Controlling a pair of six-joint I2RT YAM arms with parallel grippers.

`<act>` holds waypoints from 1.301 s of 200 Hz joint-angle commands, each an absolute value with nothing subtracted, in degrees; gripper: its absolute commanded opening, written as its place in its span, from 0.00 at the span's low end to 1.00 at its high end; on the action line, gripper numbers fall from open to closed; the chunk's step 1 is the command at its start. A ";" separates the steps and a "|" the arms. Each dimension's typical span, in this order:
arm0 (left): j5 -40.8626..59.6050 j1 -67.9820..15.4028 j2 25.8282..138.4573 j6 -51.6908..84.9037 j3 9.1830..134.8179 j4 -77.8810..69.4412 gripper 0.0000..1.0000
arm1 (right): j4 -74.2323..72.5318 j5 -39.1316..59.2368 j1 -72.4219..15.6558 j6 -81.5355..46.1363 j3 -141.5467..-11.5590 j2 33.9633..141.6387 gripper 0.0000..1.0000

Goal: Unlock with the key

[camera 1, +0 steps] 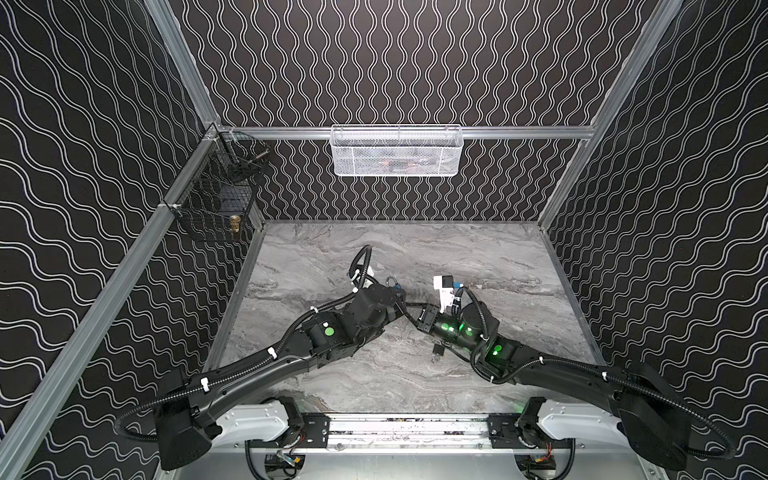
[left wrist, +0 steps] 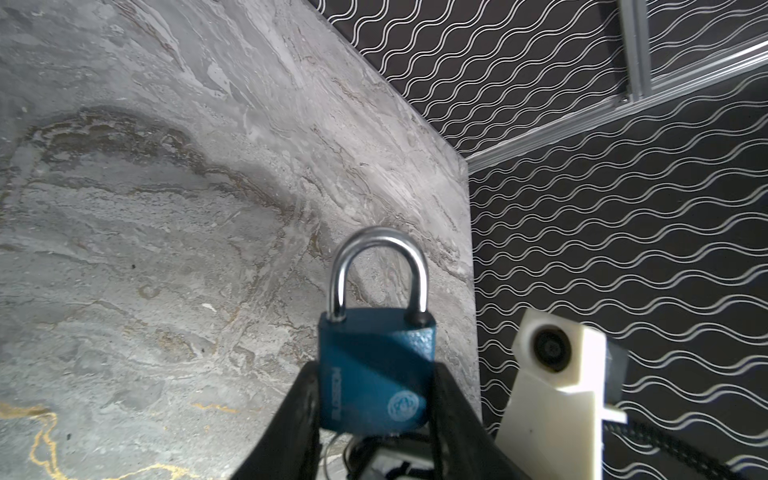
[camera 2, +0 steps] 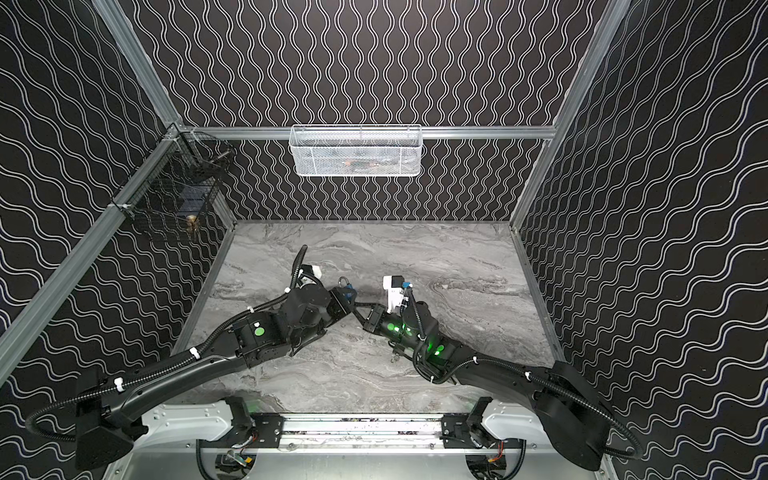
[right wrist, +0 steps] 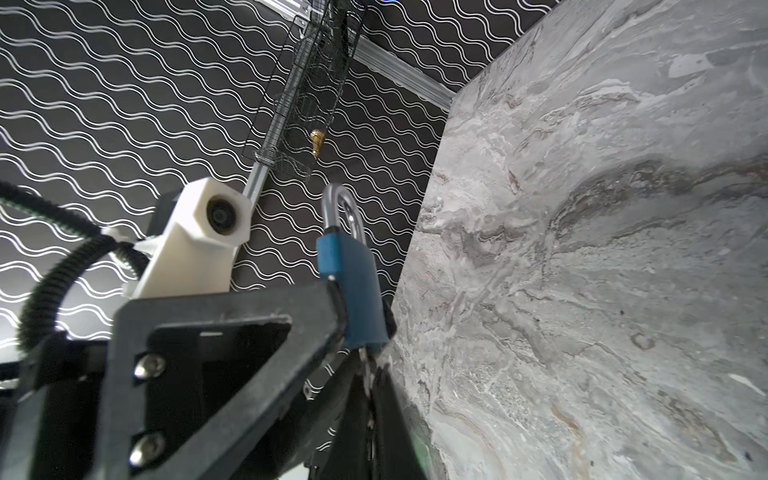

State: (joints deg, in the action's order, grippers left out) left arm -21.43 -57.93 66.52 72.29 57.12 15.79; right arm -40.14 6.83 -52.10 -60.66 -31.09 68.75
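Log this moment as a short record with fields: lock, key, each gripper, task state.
padlock: blue, shackle closed, both legs seated in the body
left gripper: clamped on the padlock's sides
key: at the padlock's underside; how far in, cannot tell
right gripper: shut on the key
task state: not yet unlocked

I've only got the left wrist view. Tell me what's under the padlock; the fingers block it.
Observer: In the right wrist view, a key meets the padlock from below, pinched in the shut right gripper.
Operator: Now check the table for strays.
Observer: In both top views a small dark item sits beside the right arm; it is too small to identify.
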 commanded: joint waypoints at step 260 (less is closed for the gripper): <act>1.59 -59.15 66.53 78.29 55.85 -2.17 0.00 | -56.53 11.80 -52.11 -65.91 -31.13 62.56 0.00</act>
State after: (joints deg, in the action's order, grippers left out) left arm -16.84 -57.93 66.32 75.00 56.23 0.32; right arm -47.83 2.94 -51.57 -67.48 -29.89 63.29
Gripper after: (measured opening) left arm 0.396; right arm 0.061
